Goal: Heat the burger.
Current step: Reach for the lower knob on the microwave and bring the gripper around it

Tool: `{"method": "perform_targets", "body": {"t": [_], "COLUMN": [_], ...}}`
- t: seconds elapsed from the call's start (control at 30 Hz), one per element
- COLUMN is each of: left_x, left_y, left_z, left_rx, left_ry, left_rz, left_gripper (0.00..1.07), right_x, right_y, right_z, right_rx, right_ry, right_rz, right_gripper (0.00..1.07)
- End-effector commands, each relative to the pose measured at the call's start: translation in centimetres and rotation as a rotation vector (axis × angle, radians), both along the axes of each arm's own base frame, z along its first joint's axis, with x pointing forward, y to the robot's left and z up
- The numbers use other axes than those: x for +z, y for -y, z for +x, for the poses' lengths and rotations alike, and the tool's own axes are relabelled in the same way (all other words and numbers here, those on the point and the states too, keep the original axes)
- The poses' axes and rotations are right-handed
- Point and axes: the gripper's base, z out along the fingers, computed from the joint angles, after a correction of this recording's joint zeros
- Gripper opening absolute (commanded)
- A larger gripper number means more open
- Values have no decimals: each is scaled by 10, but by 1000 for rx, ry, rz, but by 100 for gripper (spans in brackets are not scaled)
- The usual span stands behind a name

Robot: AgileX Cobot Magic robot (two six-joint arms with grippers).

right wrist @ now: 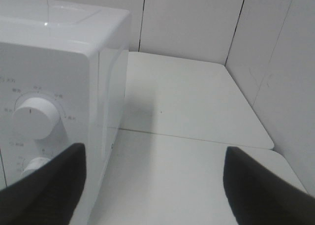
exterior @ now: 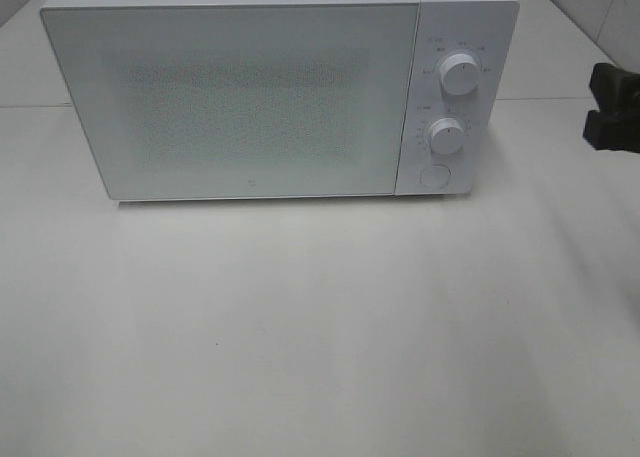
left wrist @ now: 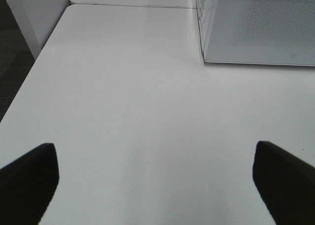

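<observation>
The burger showed nowhere; whether it sat inside the shut microwave (exterior: 250, 97) could not be told. The left gripper (left wrist: 155, 180) and right gripper (right wrist: 152, 185) both gaped empty. The right one, off to the microwave's right, would probably best meet the lower knob (exterior: 446, 135) squarely and centred.

The microwave (exterior: 480, 27) is glossy white. Its door (exterior: 240, 97) is a faintly greyer white, with a fine speckled dot mesh across the middle. The upper knob (exterior: 459, 75), lower knob (exterior: 446, 135) and round button (exterior: 434, 174) are white, and small grey markings ring the knobs. The tabletop (exterior: 320, 327) is plain white. The wall panels (right wrist: 192, 18) are white with dark seams. The fingers (left wrist: 29, 183) of the left gripper (left wrist: 155, 145) and those of the right gripper (right wrist: 155, 147) are matte black. The floor (left wrist: 10, 62) is dark grey.
</observation>
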Motion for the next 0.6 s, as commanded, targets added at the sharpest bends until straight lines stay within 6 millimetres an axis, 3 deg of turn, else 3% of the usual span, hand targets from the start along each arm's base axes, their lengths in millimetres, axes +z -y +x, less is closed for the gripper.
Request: {"method": "perform_targets", "body": {"t": [0.03,0.23,0.4,0.6], "left_x": [0,0,0,0], "left_y": [1,1,1,1], "left_z": [-2,-2,-2,-2], "left_rx": [-5,-5,-5,-5], "left_ry": [20,20,20,20], "left_rz": [-4,-4,-4,-4], "left_gripper": [100,100,100,100], "right_x": [-8,-18,-30,-42], "right_y": [-16,-40,-50,-64], "right_z": [0,0,-1,-2], "right_rx": [-17,30,-1,-26], "right_ry": [18,20,-24,-5], "right_rz": [-47,-36,26,32], "right_gripper": [77,78,87,89]}}
